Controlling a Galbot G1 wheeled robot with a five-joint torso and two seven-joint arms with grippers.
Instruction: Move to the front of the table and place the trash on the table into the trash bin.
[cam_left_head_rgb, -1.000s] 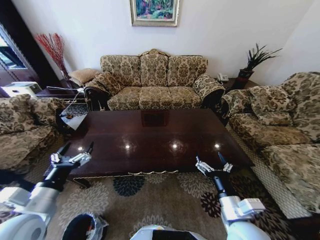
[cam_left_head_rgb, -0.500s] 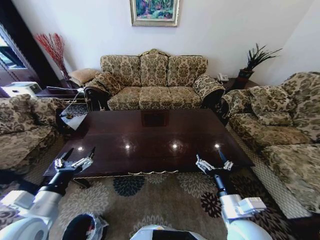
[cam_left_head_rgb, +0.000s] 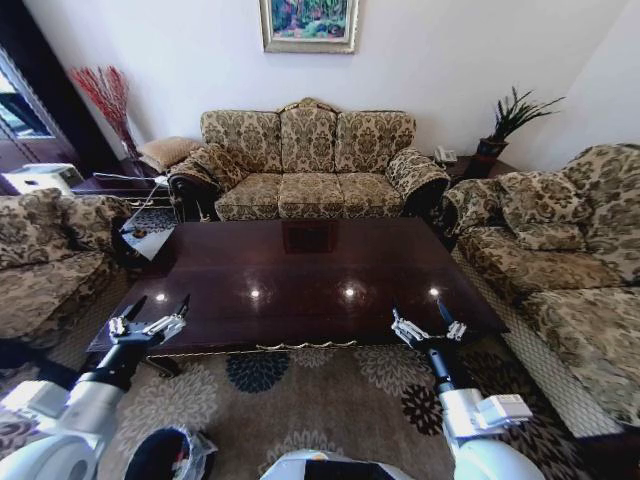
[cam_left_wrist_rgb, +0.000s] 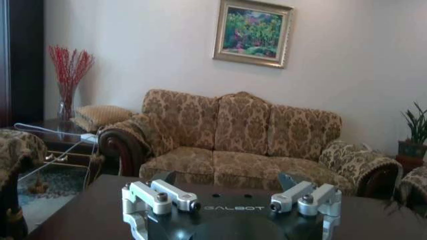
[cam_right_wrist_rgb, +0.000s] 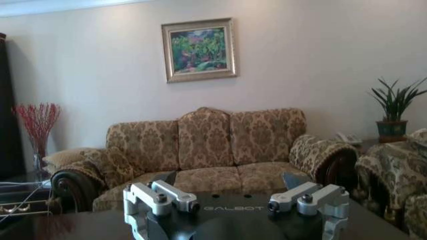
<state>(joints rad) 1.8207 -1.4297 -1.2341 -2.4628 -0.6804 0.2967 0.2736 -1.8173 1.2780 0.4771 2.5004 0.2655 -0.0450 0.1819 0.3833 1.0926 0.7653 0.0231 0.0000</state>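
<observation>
— What's in the room?
— Three sofas around one dark surface (cam_left_head_rgb: 310, 270), and one bin (cam_left_head_rgb: 168, 455) on the rug by the robot's left side.
— The grippers?
— Two. The left gripper (cam_left_head_rgb: 152, 313) and right gripper (cam_left_head_rgb: 428, 318) hover at the near edge, fingers spread wide, holding nothing.

The table (cam_left_head_rgb: 310, 270) top is lying bare, offering open passage; sofas (cam_left_head_rgb: 308, 165) are crowding three sides, and the trash bin (cam_left_head_rgb: 165, 455) is standing on the carpet near the left arm.
</observation>
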